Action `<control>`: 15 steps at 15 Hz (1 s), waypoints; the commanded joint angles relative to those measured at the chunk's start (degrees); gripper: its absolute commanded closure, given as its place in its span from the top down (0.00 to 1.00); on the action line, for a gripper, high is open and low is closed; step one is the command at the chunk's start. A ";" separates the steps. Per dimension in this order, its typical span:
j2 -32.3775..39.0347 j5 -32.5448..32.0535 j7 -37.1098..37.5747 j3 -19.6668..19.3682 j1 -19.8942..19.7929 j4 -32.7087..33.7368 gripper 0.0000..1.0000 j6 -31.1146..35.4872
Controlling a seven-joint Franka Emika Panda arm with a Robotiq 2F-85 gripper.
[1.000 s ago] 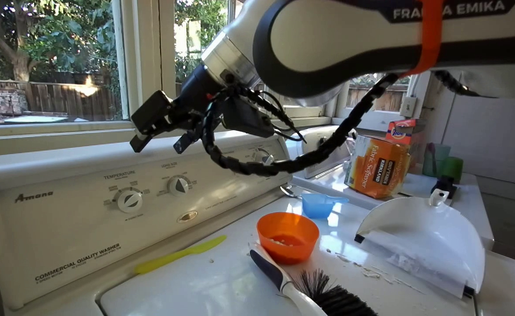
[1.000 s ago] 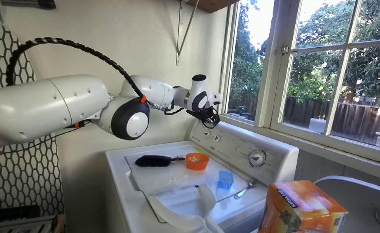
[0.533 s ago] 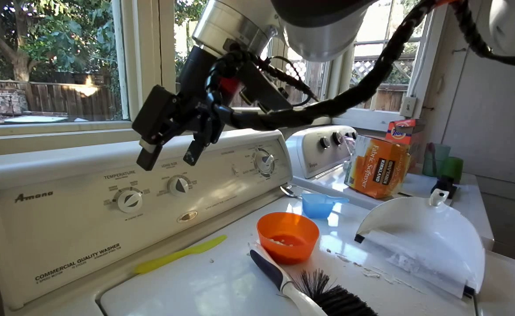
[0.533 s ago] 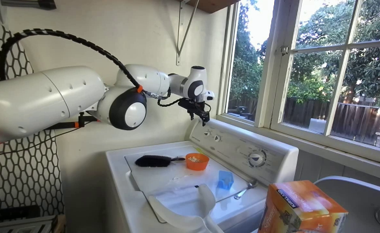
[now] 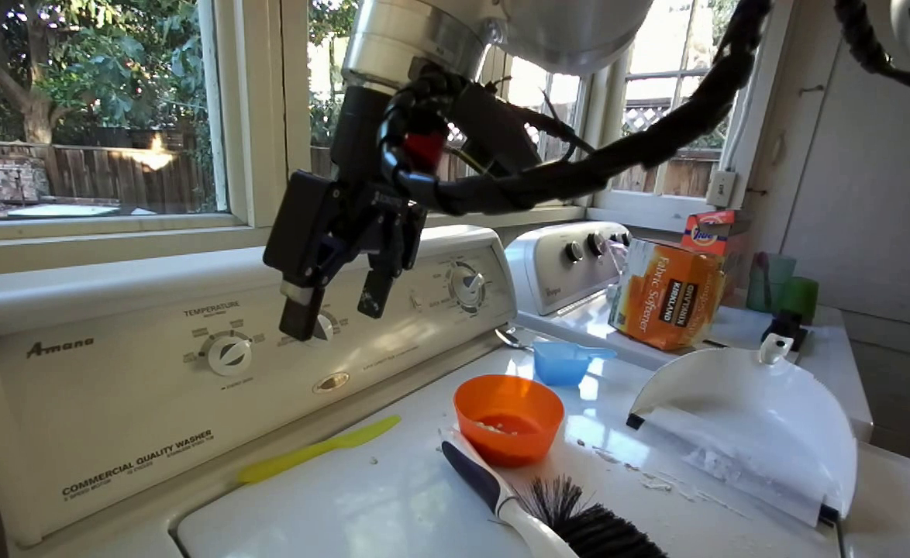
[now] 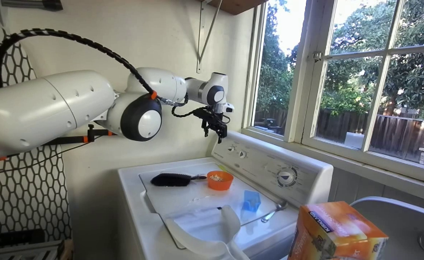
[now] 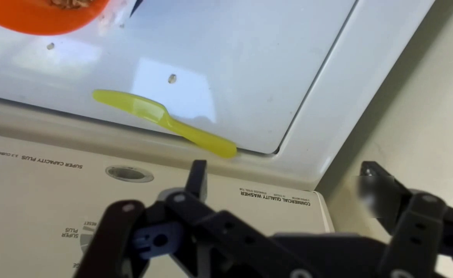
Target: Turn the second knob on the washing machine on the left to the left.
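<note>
Second knob [image 6: 242, 154] is on the slanted panel of the washing machine [image 5: 137, 380], partly behind one jaw of the pincer [image 5: 334, 319] in an exterior view. No contact apparent; exact gap can't be told. Pincer is spread wide, nothing between the jaws, pointing mostly down. Wrist view: printed marks that are probably this knob's sit outside the jaws, not between them, so I'd call it not lined up.

Risks. Main one is angle: panel slants, jaws point down, so a straight drop likely scrapes the panel or misses the knob instead of straddling it. Needs tilt plus a sideways shift. Temperature knob [image 5: 230, 354] is left of the pincer in an exterior view; drift that way and the wrong one gets turned. Target is small and round, so an off-centre close could slip or nudge it the wrong way. Larger dial [image 5: 468, 287] is well off on the pincer's other side, lower risk. Too low: yellow knife [image 5: 322, 447] below the pincer could get knocked; orange bowl [image 5: 511, 434], below and right, less exposed. Cable [image 5: 517, 192], above and right of the pincer, might snag if the wrist rolls.
</note>
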 commanded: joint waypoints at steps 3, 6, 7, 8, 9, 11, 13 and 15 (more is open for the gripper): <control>0.32 -0.39 0.46 -0.12 0.68 0.59 1.00 -0.87; 0.34 -0.80 1.28 -0.67 1.31 0.62 1.00 -0.88; 0.34 -0.83 1.30 -0.69 1.34 0.62 1.00 -0.88; 0.35 -0.84 1.30 -0.71 1.33 0.62 1.00 -0.89; 0.35 -0.86 1.30 -0.74 1.33 0.63 1.00 -0.89; -0.35 -1.56 3.97 -1.70 1.82 -0.50 1.00 -2.98; 0.24 -1.60 8.19 -2.17 2.72 -0.44 1.00 -5.12; 1.79 -1.11 10.92 -1.88 3.62 0.73 1.00 -6.85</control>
